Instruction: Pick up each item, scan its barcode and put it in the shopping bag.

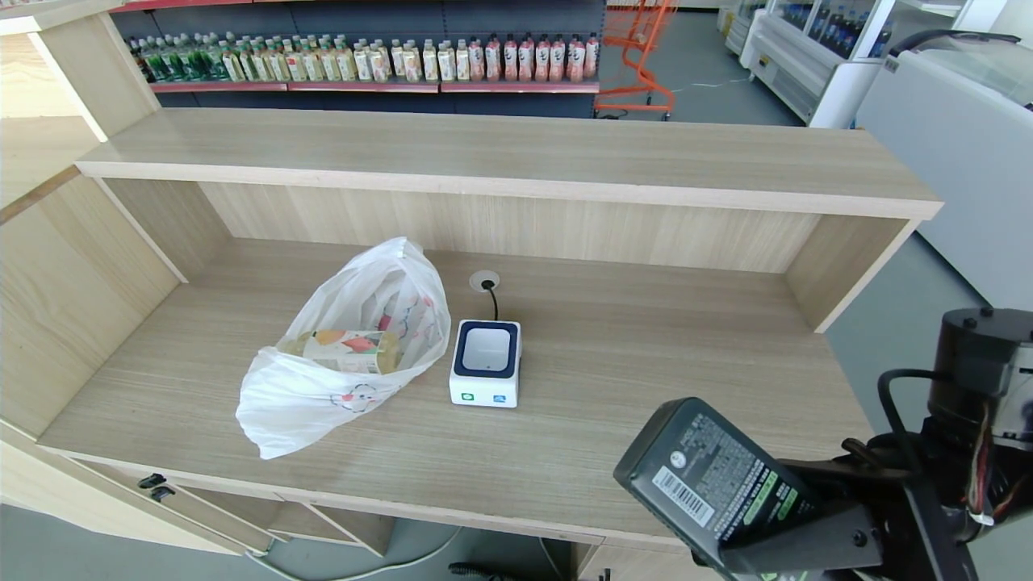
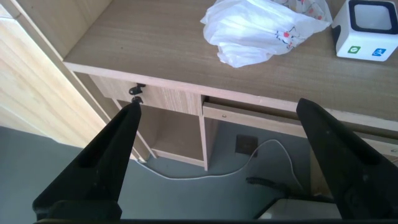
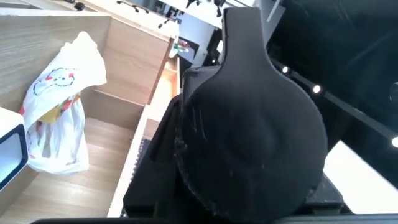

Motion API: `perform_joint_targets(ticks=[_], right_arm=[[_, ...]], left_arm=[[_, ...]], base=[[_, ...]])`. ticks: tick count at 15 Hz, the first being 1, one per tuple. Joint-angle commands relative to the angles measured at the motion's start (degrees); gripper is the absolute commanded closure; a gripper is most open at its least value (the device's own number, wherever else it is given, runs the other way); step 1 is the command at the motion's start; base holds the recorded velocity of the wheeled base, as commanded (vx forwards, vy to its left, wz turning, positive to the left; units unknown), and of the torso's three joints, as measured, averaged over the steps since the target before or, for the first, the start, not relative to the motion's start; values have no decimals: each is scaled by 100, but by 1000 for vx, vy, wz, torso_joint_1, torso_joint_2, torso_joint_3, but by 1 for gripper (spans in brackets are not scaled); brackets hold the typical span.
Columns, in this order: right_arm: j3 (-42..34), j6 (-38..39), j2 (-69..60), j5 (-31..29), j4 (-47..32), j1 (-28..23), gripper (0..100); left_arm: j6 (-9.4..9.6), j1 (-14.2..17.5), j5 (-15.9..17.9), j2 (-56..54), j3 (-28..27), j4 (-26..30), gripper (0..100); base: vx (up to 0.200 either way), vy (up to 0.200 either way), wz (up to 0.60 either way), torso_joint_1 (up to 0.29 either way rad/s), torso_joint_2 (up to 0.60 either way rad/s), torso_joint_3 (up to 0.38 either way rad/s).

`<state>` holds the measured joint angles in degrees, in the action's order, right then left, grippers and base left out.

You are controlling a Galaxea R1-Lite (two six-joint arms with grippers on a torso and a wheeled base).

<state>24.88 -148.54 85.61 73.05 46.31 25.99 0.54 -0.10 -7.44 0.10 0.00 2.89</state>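
A white plastic shopping bag [image 1: 347, 355] lies on the wooden counter [image 1: 646, 363], left of centre, with a labelled bottle [image 1: 349, 349] inside it. Just to its right stands the white barcode scanner [image 1: 485, 362], its dark window facing up. Off the counter's front right corner, my right gripper [image 1: 807, 537] is shut on a black bottle [image 1: 714, 480] whose barcode label faces up. That bottle [image 3: 249, 124] blocks most of the right wrist view, with the bag [image 3: 59, 106] and scanner [image 3: 11, 152] beyond. My left gripper [image 2: 218, 106] hangs open out past the counter's front edge, nothing between its fingers.
The counter is boxed in by a raised back ledge [image 1: 500, 153] and side walls. A cable runs from the scanner into a grommet hole [image 1: 484, 281]. Drawers [image 2: 261, 115] sit under the front edge, with cables on the floor. Shelves of bottles [image 1: 363, 60] stand far behind.
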Motion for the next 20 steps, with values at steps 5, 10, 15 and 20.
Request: perform_joint_targets(ticks=[5,10,15,20], right_arm=[[78,2655,-221,-309,-404,-41,100],[131,7427,-1302,-889,-588,-1808,100],[333,12595,-1416,-1978,-606,-3109,100],[1247,17807,-950,-3745,-887,-1799,100]], left_arm=[[-1,1,-3,-1,0,1,0],[-1,1,-3,-1,0,1,0],[-1,1,-3,-1,0,1,0],[-1,1,-3,-1,0,1,0]], base=[[0,0,0,0,0,0],[0,0,0,0,0,0],[0,0,0,0,0,0],[0,0,0,0,0,0]])
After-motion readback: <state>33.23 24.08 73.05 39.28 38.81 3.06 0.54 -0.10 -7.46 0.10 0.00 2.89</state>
